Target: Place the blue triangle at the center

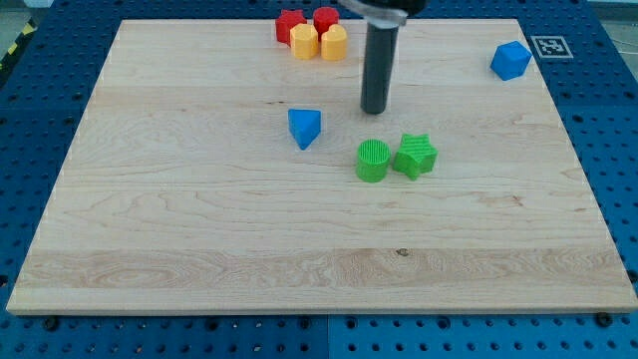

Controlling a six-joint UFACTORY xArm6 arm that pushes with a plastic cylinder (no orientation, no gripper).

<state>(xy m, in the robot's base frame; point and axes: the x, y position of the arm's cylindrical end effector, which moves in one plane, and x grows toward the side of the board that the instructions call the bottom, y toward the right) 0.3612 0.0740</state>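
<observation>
Progress: the blue triangle (305,128) is sitting on the wooden board (199,229), a little toward the view's top and left of the middle, so it seems the job is mostly still waiting to be done; a short push toward the view's bottom and right looks like what is left.
My tip: my tip (375,110) is resting on the board to the view's right of the blue triangle, apart from it, and just above the green blocks.
Claw: there is none on this arm, only a straight dark rod that is holding nothing.
Green blocks: a green cylinder (373,161) with a ribbed top and a green star (416,156) are sitting side by side, close together, near the middle.
Top cluster: two red blocks (290,23) and two yellow blocks (304,42) are bunching tightly at the view's top edge; their shapes are hard to tell.
Far corner: a blue cube-like block (510,61) is sitting alone at the view's top right.
Surfaces: the board is showing pale, smooth wood with long grain lines; the blocks are looking like matte plastic or painted wood; a blue perforated table (618,150) is surrounding the board.
</observation>
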